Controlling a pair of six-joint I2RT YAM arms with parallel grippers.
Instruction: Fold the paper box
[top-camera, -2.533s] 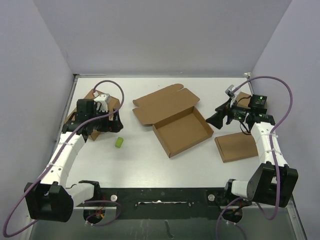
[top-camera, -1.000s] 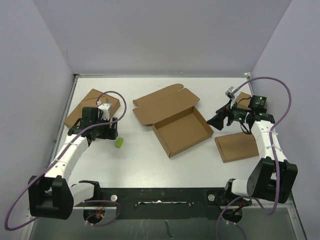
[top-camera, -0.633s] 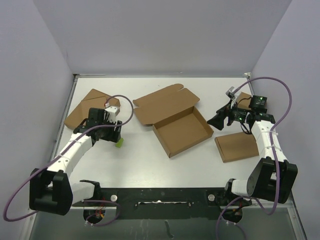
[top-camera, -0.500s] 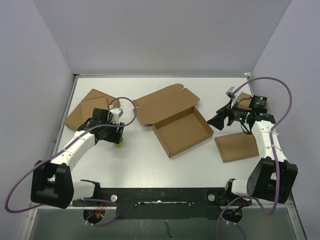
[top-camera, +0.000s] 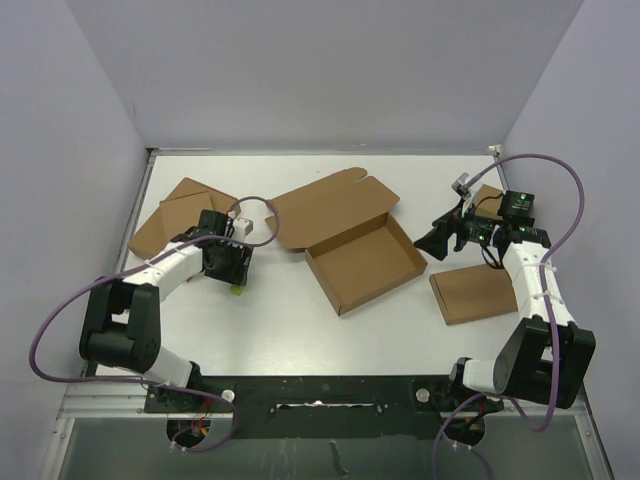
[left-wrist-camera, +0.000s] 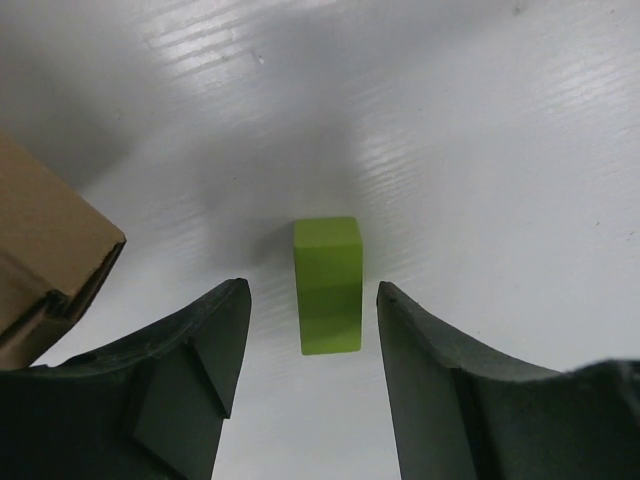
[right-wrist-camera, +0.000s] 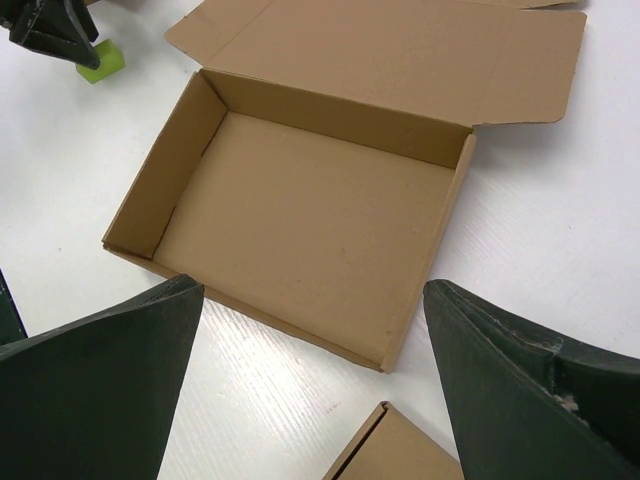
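The paper box (top-camera: 362, 262) fills mid table, its lid flap spread toward the far left; bare table (top-camera: 330, 345) runs wide along its near side. The left jaws straddle the green block (left-wrist-camera: 328, 285) with a gap either side, and the corner of a cardboard piece (left-wrist-camera: 40, 250) lies just beside them. A narrow strip of table separates the paper box from the right flat box (top-camera: 472, 293); the right jaws gape wide near the paper box's right corner

Five loose things on the worktop, plus two arms (top-camera: 170, 268) (top-camera: 535, 290).
One open paper box (top-camera: 365, 262); three flat boxes, one (top-camera: 178, 207) left of it and two (top-camera: 472, 294) (top-camera: 487, 193) right of it, the farther partly hidden; one green block (left-wrist-camera: 328, 285) on its left.
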